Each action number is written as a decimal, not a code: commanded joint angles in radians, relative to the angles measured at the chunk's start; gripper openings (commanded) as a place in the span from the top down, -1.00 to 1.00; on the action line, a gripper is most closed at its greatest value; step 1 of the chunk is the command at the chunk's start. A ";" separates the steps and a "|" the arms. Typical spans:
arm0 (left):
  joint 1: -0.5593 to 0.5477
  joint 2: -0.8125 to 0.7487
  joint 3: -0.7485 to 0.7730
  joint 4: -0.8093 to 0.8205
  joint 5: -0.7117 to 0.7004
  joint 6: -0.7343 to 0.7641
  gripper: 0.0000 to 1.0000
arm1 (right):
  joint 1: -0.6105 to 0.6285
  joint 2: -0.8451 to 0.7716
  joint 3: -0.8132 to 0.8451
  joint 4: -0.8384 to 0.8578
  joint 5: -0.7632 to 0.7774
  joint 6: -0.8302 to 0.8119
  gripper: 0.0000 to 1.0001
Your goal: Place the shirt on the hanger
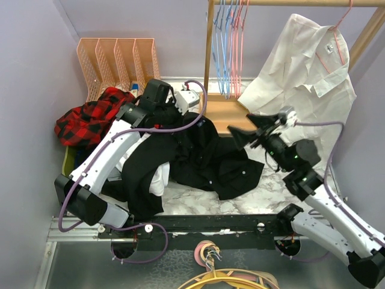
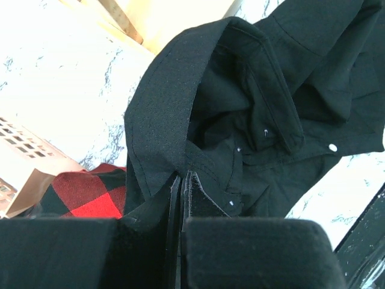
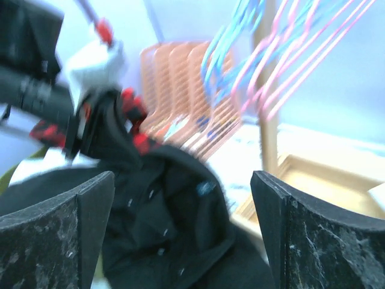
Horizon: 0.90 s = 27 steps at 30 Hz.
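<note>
2 arms: the left fingers (image 2: 240,247) are clamping the collar of the shirt (image 1: 204,159); the right fingers (image 3: 54,229) are standing spread wide, gripping nothing.
Shirt: it is lying crumpled across the middle of the counter (image 1: 198,201), with the collar end lifting toward the left arm.
Hanger: the hanger (image 1: 240,36) is hanging hook-up from the rail (image 1: 289,3) over the far edge, beyond and above the right fingers; the right arm is sitting nearer.
Room: blue hangers (image 1: 224,42) are crowding it on its left, and a white shirt (image 1: 301,66) is hanging near on its right.

a black shirt (image 1: 204,158) lies crumpled on the marble table (image 1: 192,201) between the arms. the right gripper (image 1: 242,124), fingers spread, hangs near its right edge. a white shirt (image 1: 304,66) hangs behind.
</note>
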 commanded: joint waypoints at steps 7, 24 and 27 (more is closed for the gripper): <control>0.078 -0.031 0.011 -0.012 0.075 -0.014 1.00 | -0.009 0.399 0.651 -0.259 0.515 -0.149 -0.25; 0.134 -0.100 -0.028 0.003 0.102 -0.018 1.00 | -0.167 0.768 1.136 -0.418 0.356 -0.061 0.02; 0.134 -0.101 -0.032 0.004 0.101 -0.018 1.00 | -0.170 0.769 1.129 -0.415 0.342 -0.057 0.01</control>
